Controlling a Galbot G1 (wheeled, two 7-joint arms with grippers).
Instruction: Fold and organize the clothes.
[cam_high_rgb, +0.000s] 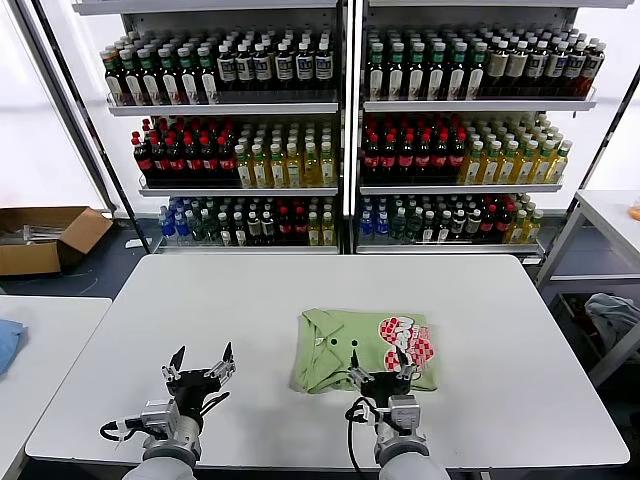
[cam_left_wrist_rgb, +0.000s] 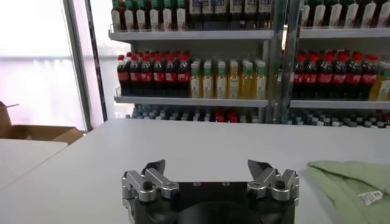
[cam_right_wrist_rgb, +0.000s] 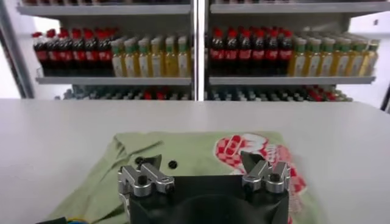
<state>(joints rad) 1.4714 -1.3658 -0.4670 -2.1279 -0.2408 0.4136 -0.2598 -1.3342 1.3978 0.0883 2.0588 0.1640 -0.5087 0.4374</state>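
The clothes (cam_high_rgb: 365, 349) are one light green collared shirt, lying folded into a rectangle on the white table (cam_high_rgb: 250, 300), right of centre, its red-and-white checkered print (cam_high_rgb: 407, 340) facing up. My right gripper (cam_high_rgb: 381, 372) hovers open over the shirt's near edge, nothing between its fingers; in its wrist view the shirt (cam_right_wrist_rgb: 189, 152) spreads just beyond the open gripper (cam_right_wrist_rgb: 203, 163). My left gripper (cam_high_rgb: 202, 362) stands open above bare table left of the shirt. The left wrist view shows that gripper (cam_left_wrist_rgb: 208, 169) empty and a shirt edge (cam_left_wrist_rgb: 347, 179) with a white tag off to one side.
Tall shelves of bottles (cam_high_rgb: 340, 130) stand behind the table. A second white table (cam_high_rgb: 40, 340) on the left carries a blue cloth (cam_high_rgb: 8, 342). A cardboard box (cam_high_rgb: 45, 238) sits on the floor at left. A rack with a grey-blue bundled cloth (cam_high_rgb: 612, 315) stands at right.
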